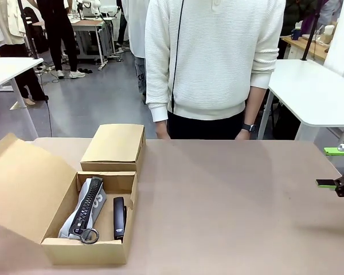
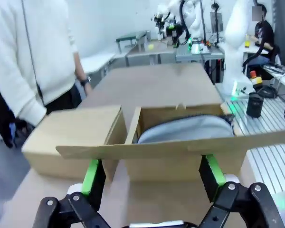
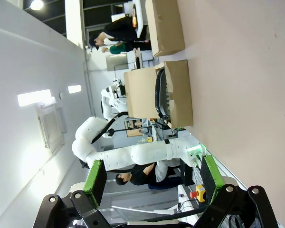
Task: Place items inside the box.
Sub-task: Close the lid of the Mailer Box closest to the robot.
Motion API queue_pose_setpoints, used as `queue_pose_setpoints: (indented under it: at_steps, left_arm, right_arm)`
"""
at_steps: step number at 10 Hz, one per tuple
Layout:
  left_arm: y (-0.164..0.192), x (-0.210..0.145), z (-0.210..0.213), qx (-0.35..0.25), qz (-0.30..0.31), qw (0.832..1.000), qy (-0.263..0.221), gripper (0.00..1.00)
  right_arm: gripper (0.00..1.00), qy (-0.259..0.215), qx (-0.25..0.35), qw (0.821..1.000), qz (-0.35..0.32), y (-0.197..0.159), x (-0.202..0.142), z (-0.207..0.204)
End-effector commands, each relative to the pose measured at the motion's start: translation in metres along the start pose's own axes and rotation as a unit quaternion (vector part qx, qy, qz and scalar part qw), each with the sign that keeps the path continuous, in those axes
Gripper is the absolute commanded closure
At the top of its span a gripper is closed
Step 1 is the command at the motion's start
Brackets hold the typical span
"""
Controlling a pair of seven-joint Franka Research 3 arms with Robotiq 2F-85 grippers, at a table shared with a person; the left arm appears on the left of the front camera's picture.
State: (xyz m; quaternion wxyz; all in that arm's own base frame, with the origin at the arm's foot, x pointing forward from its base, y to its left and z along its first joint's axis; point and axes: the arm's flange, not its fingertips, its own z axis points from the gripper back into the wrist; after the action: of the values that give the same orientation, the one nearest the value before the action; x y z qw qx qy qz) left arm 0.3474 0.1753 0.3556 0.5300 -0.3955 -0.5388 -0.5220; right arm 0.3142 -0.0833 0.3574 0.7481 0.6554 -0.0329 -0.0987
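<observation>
Grey pencil case (image 1: 87,207) and black stapler (image 1: 119,217) inside the open box (image 1: 86,251). Right gripper (image 1: 336,167) at table edge, released and empty. Left gripper (image 2: 152,176) released too.

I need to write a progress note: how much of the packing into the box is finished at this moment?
Done: the open box already holds a grey pencil case and a black stapler. In hand: nothing; the right gripper stands open at the table's right edge, and the left gripper is open, facing the box. Left: no further items lie on the table; a closed second box sits behind.
</observation>
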Motion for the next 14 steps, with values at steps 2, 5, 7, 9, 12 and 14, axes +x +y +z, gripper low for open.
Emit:
queue_pose_setpoints:
  at_steps: [2,5,7,9,12,14]
  left_arm:
    - [-0.034,-0.004,-0.04,-0.01,-0.075,0.997,-0.026,0.0]
    - [-0.042,0.018,-0.113,-0.069,-0.089,0.993,-0.023,0.0]
    - [-0.039,0.012,-0.157,-0.107,-0.065,0.992,-0.007,0.0]
    - [-0.04,0.0,-0.191,-0.1,-0.039,0.994,0.005,0.0]
    - [-0.048,-0.029,-0.241,-0.073,-0.044,0.994,0.074,0.0]
    - [-0.055,-0.039,-0.257,-0.087,-0.04,0.99,0.103,0.0]
  right_arm:
    - [0.0,-0.002,-0.003,1.0,-0.009,0.004,0.0,0.0]
    - [0.0,-0.002,-0.003,1.0,-0.009,0.004,0.0,0.0]
    - [0.0,-0.002,-0.003,1.0,-0.009,0.004,0.0,0.0]
    - [0.0,-0.002,-0.003,1.0,-0.009,0.004,0.0,0.0]
    - [0.0,-0.002,-0.003,1.0,-0.009,0.004,0.0,0.0]
    - [0.0,-0.002,-0.003,1.0,-0.009,0.004,0.0,0.0]
